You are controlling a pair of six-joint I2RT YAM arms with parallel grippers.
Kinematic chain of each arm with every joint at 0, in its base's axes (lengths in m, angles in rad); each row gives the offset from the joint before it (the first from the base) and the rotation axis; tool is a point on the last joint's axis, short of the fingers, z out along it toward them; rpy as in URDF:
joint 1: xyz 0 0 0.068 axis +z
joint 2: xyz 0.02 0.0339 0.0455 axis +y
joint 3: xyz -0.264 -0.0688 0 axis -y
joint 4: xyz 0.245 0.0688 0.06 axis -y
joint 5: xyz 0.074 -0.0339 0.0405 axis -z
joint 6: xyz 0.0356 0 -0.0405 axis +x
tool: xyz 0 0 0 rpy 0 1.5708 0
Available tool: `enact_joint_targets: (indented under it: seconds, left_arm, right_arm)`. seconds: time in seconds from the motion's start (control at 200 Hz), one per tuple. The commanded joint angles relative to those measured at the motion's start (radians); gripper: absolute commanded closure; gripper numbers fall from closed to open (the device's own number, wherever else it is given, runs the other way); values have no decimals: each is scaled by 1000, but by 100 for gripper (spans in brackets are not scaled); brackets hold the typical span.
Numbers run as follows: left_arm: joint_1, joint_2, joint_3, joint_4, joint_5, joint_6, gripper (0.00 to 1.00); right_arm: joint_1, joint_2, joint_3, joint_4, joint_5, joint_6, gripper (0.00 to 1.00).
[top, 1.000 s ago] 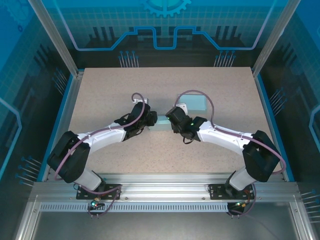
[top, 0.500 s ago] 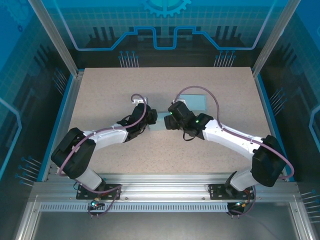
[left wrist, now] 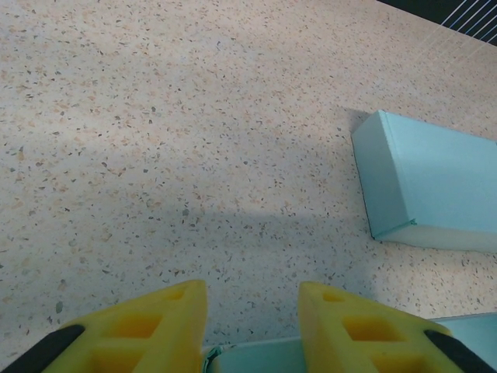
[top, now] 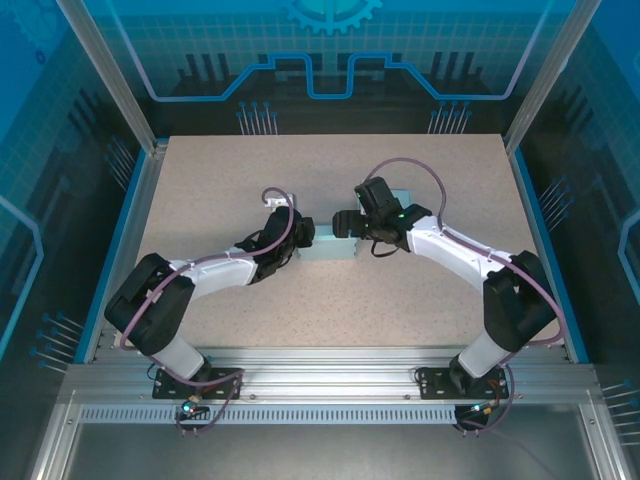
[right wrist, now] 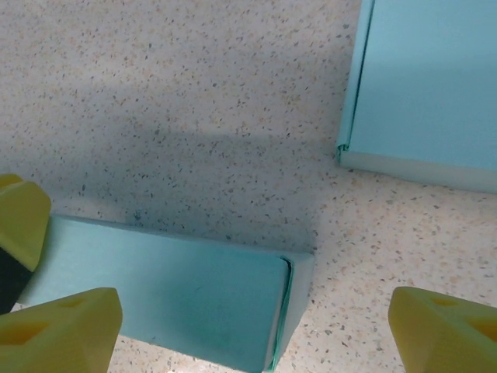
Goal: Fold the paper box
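1. The paper box (top: 328, 250) lies mid-table (top: 200, 180), between your grippers.
2. Your left gripper (left wrist: 252, 315) sits at the box's left end, fingers partly apart; you cannot tell whether it is gripping.
3. Your right gripper (right wrist: 248, 318) hovers over the box's right end, jaws wide apart.
4. A second teal piece (right wrist: 435, 78) lies just beyond the box.

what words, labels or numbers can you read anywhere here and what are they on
No readable text anywhere.
Teal paper box: plain faces, no print.
Second teal piece: plain too.
Yellow fingers: no marking.
Back panel: a gear graphic and line patterns, no letters.
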Motion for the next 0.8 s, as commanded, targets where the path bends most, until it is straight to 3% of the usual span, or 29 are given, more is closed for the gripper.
enact_joint_targets:
  seconds: [0.0,0.16,0.25,0.34,0.625,0.795]
  left_arm:
    - [2,53,-49,-136,-5,4,64]
    - [2,63,-54,-134,-11,5,64]
    - [5,66,-64,-122,-12,8,65]
    - [15,54,-82,-107,2,1,67]
    - [64,-4,-159,-34,121,-12,73]
    - [79,-19,-206,-21,112,-7,76]
  right_arm:
    - [-13,6,-51,67,-120,13,12]
    - [-33,5,-136,136,-144,37,23]
    - [-50,13,-177,169,-152,43,40]
    - [-64,19,-212,199,-163,49,46]
    - [-81,60,-263,266,-194,73,50]
    - [-82,78,-267,283,-208,84,51]
